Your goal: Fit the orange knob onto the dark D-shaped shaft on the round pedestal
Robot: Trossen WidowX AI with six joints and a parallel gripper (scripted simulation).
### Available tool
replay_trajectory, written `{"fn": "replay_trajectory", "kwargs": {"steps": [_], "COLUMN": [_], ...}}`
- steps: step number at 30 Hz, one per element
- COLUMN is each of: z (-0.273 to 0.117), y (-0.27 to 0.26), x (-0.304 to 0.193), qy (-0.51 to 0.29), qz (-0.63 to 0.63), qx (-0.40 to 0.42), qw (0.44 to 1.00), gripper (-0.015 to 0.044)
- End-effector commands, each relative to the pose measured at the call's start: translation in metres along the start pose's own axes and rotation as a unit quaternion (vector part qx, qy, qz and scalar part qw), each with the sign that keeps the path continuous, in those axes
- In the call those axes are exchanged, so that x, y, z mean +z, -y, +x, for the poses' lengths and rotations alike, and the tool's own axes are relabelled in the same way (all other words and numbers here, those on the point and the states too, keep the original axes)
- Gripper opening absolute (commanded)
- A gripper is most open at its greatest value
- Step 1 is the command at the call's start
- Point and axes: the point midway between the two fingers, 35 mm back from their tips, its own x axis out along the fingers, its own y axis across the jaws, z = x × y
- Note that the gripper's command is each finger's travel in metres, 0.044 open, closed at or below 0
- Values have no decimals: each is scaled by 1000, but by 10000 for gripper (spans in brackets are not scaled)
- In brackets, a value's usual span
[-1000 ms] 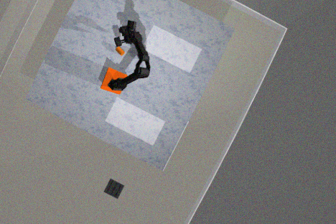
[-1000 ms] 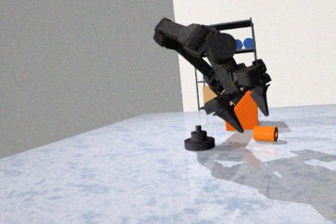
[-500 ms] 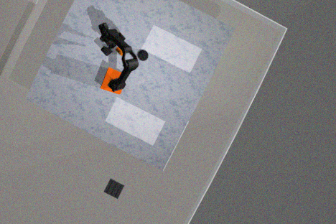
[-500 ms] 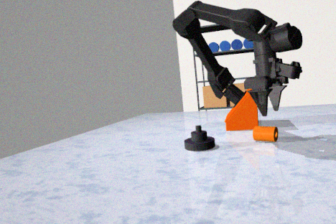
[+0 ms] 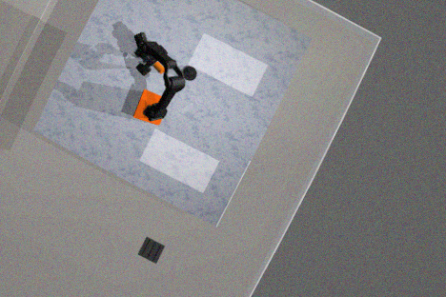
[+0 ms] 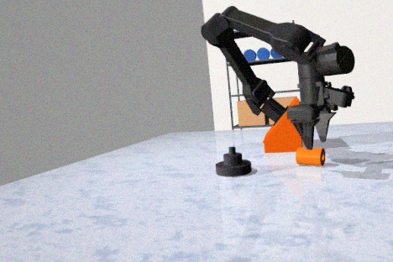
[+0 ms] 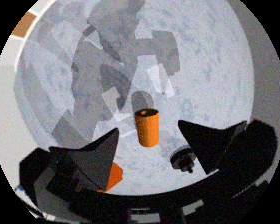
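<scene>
The orange knob [image 5: 159, 67] [image 6: 310, 156] [image 7: 148, 131] is a cylinder lying on its side on the table. One end with a dark hole shows in the wrist view; the flat side inside it cannot be made out. My gripper [image 6: 317, 144] is open and empty, pointing down just above the knob. In the wrist view the knob appears between the two spread fingers, below their tips. The round dark pedestal [image 5: 190, 73] [image 6: 233, 169] [image 7: 183, 160] stands upright, away from the knob. Its short shaft [image 6: 232, 150] points up and is bare. The shaft's flat side is not visible.
The orange wedge-shaped arm base [image 5: 145, 100] [image 6: 283, 136] [image 7: 116, 176] stands near the knob. Two white rectangles [image 5: 229, 64] [image 5: 180, 160] show on the mottled table top. A shelf with blue round things and brown boxes [image 6: 250, 113] stands behind the table.
</scene>
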Motion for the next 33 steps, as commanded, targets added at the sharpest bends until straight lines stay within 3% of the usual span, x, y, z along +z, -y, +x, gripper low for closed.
{"fn": "replay_trajectory", "kwargs": {"steps": [1,20,28,33], "z": [8,36,36,36], "y": [0,0,0,0], "x": [-1,-2,-2,-2], "qy": [-3,-5,-5,-5], "qz": [-3,-2,-2,-2], "qx": [0,-1,-1,-1], "qw": [1000,1000,1000,1000], "gripper": [440,440,240,240]}}
